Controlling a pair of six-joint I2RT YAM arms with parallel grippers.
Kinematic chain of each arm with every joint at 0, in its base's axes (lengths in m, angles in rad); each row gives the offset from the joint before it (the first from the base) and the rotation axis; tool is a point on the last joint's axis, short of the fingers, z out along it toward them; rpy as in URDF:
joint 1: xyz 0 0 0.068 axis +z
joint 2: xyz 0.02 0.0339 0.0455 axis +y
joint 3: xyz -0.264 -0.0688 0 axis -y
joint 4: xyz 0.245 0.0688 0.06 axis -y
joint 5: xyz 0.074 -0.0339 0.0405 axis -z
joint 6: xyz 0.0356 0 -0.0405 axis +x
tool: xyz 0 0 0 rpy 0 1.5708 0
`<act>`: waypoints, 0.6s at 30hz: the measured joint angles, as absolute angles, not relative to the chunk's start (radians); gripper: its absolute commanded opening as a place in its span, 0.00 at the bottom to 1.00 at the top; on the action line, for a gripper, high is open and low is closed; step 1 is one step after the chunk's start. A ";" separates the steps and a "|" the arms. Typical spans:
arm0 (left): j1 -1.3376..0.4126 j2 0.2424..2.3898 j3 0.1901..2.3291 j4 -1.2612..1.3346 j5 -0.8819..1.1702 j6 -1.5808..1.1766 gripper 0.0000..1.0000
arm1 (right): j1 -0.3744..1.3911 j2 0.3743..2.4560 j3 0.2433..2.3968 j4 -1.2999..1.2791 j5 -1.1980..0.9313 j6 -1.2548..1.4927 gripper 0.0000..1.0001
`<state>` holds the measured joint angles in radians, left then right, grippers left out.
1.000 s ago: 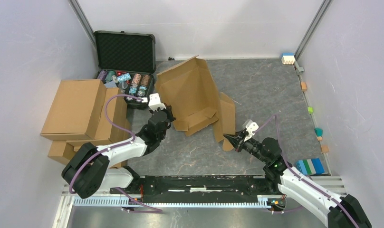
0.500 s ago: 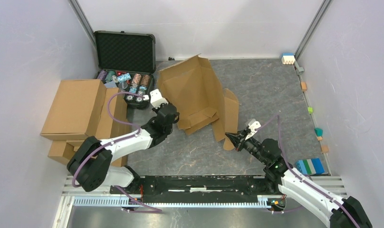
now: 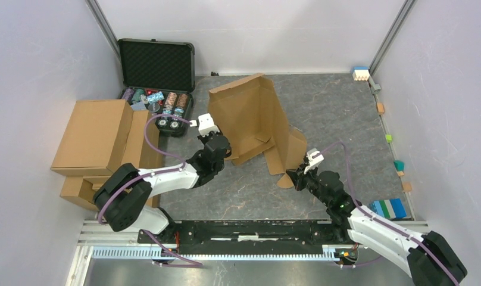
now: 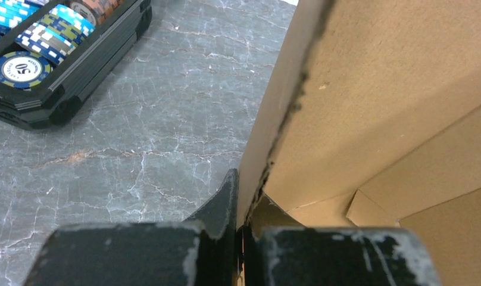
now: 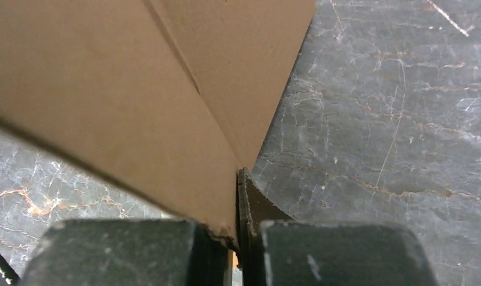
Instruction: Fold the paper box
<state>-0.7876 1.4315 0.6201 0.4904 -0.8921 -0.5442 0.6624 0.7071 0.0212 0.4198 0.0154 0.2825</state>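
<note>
Now I see the paper box [image 3: 250,119] half raised on the tabletop [image 3: 339,113], just to the right of the black case [image 3: 156,59] but not as close to it as a second ago. Its edge nearest the case has drawn off from the case's corner. The big back panel, which was leaning open, stands steeper, with its left wall turned up square. The flap on the side far from the case has swung up as well and now makes a folded corner.

My left claw [image 3: 225,154] has moved away from the case along with the sheet. It sits off the case's near right corner, pinched tight on the lower edge of the box's left wall. In the left wrist view the cardboard edge runs straight down into the closed fingers, with the case and its poker chips [image 4: 24,42] off to the left.

My right claw [image 3: 293,176], well away from the case on the box's far side, has dipped lower and turned. It is clamped hard on the bottom corner of the far flap, and cardboard fills the right wrist view above the fingers. The cartons [image 3: 98,140] on the near side of the case lie as before.
</note>
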 measured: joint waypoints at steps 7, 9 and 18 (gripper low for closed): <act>-0.788 1.453 0.595 0.599 -0.888 -0.431 0.02 | 0.679 0.654 0.017 0.311 0.077 0.280 0.33; -0.788 1.453 0.591 0.609 -0.881 -0.405 0.02 | 0.679 0.588 0.015 0.289 0.091 0.253 0.48; -0.787 1.457 0.585 0.646 -0.838 -0.326 0.02 | 0.679 0.503 0.023 0.382 0.177 0.109 0.79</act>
<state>-0.7872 1.4574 0.5850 0.6464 -0.8375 -0.3260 0.6788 0.5034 0.0235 0.3824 0.1768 0.1093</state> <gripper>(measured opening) 0.044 0.760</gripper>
